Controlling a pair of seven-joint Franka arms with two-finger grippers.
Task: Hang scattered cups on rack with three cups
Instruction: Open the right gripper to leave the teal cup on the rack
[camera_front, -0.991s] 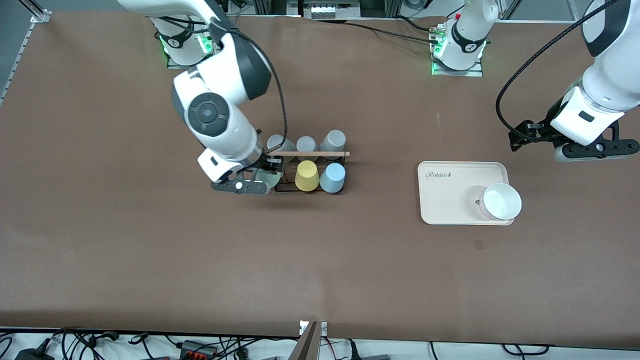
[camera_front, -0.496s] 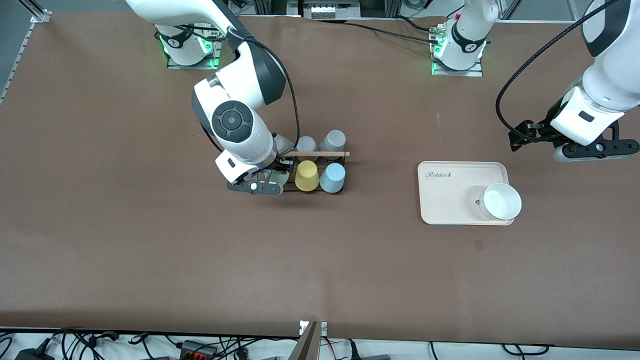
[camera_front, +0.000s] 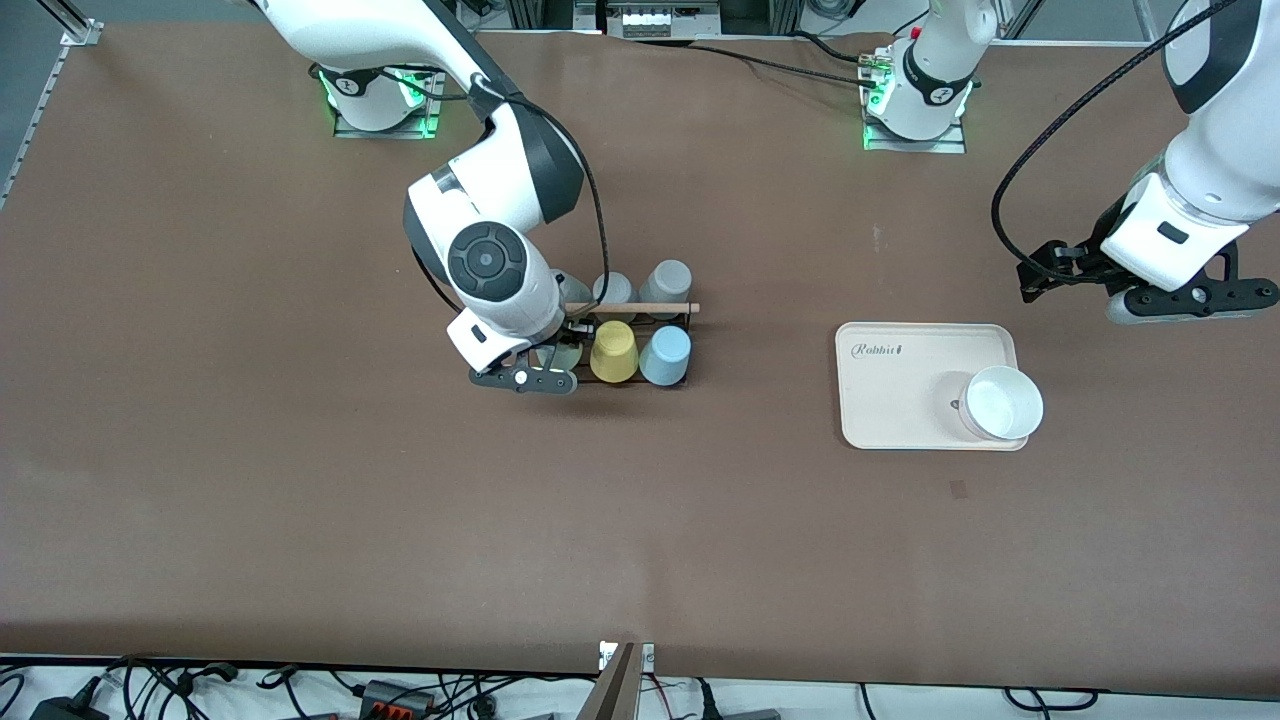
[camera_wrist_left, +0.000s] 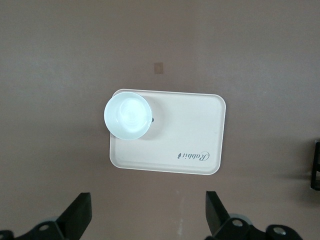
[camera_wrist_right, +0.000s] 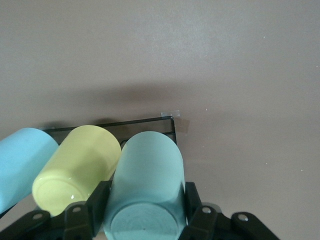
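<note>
**Mint cup held at the rack, right next to the yellow cup**

Look at the brown counter (camera_front: 300, 480). You can see the black wire rack (camera_front: 625, 345) with its wooden rod (camera_front: 640, 307) near the middle. A yellow cup (camera_front: 613, 351) and a light blue cup (camera_front: 665, 355) sit upside down on the row nearer the front camera. Grey cups (camera_front: 667, 281) sit on the row farther from it. The yellow cup is just beside the free spot at the right arm's end of the rack, so there is little room there.

Toward the left arm's end of the counter lies a cream tray (camera_front: 900, 400) with a white bowl (camera_front: 1002, 403) on it.

Your right end effector (camera_wrist_right: 145, 212) is over that end of the rack, clenched on the mint-green cup (camera_wrist_right: 145, 185), bottom toward the wrist camera. The mint-green cup looks to be touching the yellow cup.

Your left end effector (camera_wrist_left: 147, 220) waits up over the counter beside the tray, fingers spread wide, holding nothing
</note>
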